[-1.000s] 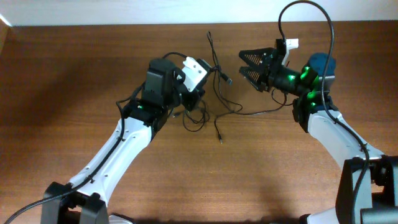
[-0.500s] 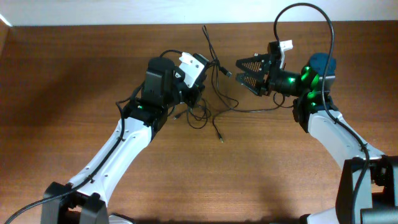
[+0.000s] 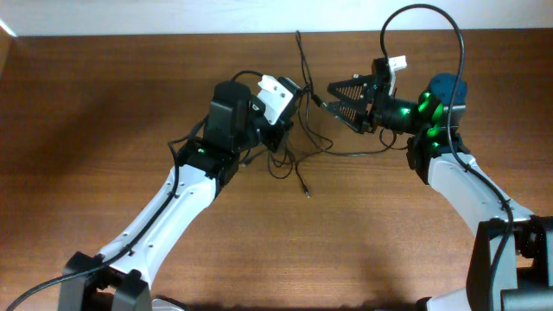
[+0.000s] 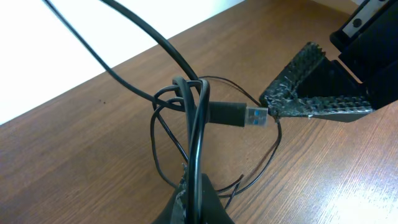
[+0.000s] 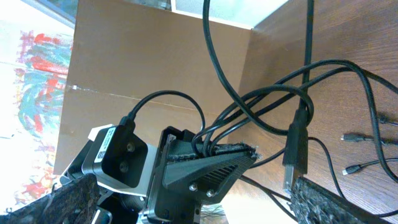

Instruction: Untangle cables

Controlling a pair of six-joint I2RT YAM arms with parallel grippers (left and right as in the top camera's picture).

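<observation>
The cables are thin black cords in a tangle (image 3: 292, 154) on the brown table, with one strand running to the far edge (image 3: 301, 52). My left gripper (image 3: 289, 111) is shut on a bunch of cable loops (image 4: 194, 134) and holds them above the table. A USB plug (image 4: 239, 114) sticks out of the bunch. Its metal tip is at one finger of my right gripper (image 3: 332, 98), which is open. In the right wrist view the plug (image 5: 295, 155) hangs just above my right finger, and the left gripper (image 5: 208, 168) with the clamped loops (image 5: 261, 106) fills the gap between my fingers.
Loose cable ends with small plugs lie on the table (image 3: 304, 186) below the tangle, and also show in the right wrist view (image 5: 356, 168). A thick black robot cable arcs above the right arm (image 3: 423, 17). A cardboard wall (image 5: 143, 56) stands at the left end of the table.
My left gripper has moved right and slightly up with the cable bunch, bringing the USB plug to my right gripper's fingers. My right gripper shifted slightly toward me earlier and now holds still.
</observation>
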